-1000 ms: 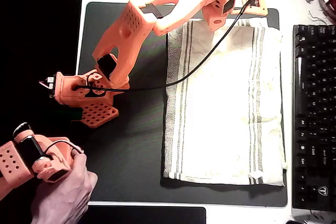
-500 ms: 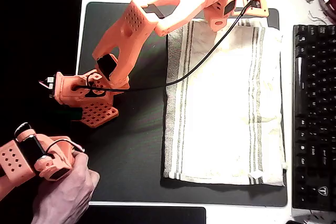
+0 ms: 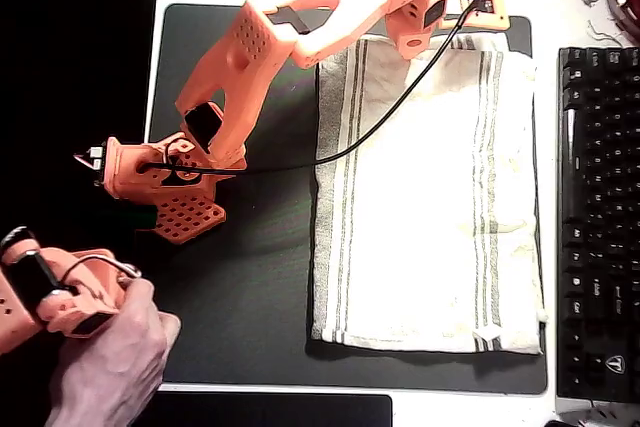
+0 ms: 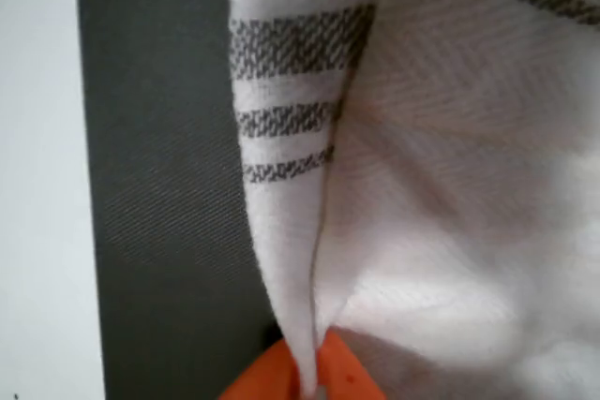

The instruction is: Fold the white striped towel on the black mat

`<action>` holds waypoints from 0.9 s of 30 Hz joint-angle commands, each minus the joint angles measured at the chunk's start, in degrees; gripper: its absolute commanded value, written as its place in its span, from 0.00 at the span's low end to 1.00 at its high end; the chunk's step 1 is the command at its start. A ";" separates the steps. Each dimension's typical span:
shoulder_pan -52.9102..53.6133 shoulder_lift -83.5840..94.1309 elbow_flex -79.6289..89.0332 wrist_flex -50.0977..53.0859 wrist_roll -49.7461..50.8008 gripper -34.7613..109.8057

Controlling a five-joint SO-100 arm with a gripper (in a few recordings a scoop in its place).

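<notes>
The white striped towel (image 3: 430, 197) lies spread flat on the right half of the black mat (image 3: 250, 277), with grey stripes near its left and right edges. The orange arm reaches from its base at the left to the towel's far edge, where my gripper (image 3: 414, 45) sits. In the wrist view the gripper (image 4: 314, 377) is shut on a raised fold of the towel (image 4: 450, 194) at its edge. The cloth is pinched between the two orange fingertips (image 4: 352, 377). Three grey stripes cross the fold just beyond them, with the mat (image 4: 159, 185) to the left.
A black keyboard (image 3: 598, 217) stands right of the mat, close to the towel's right edge. The arm's base (image 3: 165, 182) sits on the mat's left part, and a black cable runs from it across the towel's upper left. Small clutter lies at the top right.
The arm's head has edged very slightly toward the mat's far edge. The towel lies much as before.
</notes>
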 commanded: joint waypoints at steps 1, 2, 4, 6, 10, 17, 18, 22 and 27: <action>-1.85 7.91 2.64 -0.09 -1.49 0.24; -2.11 8.70 3.25 -0.09 -1.49 0.24; -2.55 10.28 4.13 0.26 -1.41 0.24; -2.81 11.87 4.92 0.53 -1.23 0.24; -2.90 14.33 5.27 1.05 -0.88 0.24; -1.93 17.84 4.66 2.90 -1.49 0.24; -1.93 18.28 4.48 3.16 -1.49 0.24; -2.29 20.21 3.43 4.75 -1.41 0.24; -2.55 22.76 3.16 5.80 -1.49 0.24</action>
